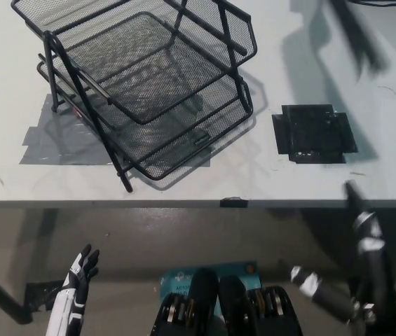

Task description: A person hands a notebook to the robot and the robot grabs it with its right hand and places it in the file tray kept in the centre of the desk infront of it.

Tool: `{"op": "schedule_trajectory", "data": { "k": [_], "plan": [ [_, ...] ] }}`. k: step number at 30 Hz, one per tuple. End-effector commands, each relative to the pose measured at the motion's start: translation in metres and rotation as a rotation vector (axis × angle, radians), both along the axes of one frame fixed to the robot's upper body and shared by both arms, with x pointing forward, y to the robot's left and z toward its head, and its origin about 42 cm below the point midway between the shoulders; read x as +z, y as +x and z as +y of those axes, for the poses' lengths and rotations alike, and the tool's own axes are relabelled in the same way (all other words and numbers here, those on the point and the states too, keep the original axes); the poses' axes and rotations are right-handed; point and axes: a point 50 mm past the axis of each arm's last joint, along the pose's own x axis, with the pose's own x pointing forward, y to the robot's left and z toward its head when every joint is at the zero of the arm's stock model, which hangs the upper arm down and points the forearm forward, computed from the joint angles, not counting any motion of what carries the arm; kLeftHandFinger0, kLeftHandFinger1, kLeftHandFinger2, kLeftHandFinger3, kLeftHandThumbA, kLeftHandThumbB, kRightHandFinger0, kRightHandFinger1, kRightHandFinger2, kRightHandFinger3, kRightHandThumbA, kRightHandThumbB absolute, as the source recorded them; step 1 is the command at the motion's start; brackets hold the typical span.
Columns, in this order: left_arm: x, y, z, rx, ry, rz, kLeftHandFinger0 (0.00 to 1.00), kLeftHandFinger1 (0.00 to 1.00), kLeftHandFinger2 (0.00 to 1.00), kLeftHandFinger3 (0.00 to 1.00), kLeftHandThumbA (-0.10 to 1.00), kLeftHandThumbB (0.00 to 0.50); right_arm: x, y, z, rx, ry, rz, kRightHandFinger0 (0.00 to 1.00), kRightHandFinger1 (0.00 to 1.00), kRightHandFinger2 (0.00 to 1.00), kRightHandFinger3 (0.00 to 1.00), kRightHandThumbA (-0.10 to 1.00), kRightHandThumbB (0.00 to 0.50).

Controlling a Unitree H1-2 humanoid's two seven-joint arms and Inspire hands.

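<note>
Black wire-mesh file tray (148, 84), apparently 3 stacked tiers on a slanted frame, standing upright on the white table (310, 189), upper left of centre, turned at an angle. Visible tiers look empty. Notebook in view, blurred, at the top right.

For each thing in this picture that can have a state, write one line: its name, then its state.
File tray: on the desk, tiers empty, no notebook in it.
Left hand: open, holding nothing, below the desk edge at lower left.
Right hand: blurred near the desk's front edge; open or shut unclear.
Black floor plate: flat on the desk, right of the tray.
</note>
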Motion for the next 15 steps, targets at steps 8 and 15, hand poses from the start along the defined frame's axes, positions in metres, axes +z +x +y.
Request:
{"op": "schedule_trajectory", "data": {
  "k": [8,15],
  "plan": [
    [0.013,0.005,-0.001,-0.005,0.027,-0.096,1.00,1.00,1.00,1.00,1.00,0.342,0.071,0.038,0.006,-0.148,-0.015,-0.259,1.00,1.00,1.00,1.00,1.00,0.249],
    [0.015,0.007,-0.001,-0.012,0.035,-0.103,1.00,1.00,1.00,1.00,1.00,0.346,0.080,0.062,0.009,-0.190,-0.028,-0.259,1.00,1.00,1.00,1.00,1.00,0.242]
  ]
}}
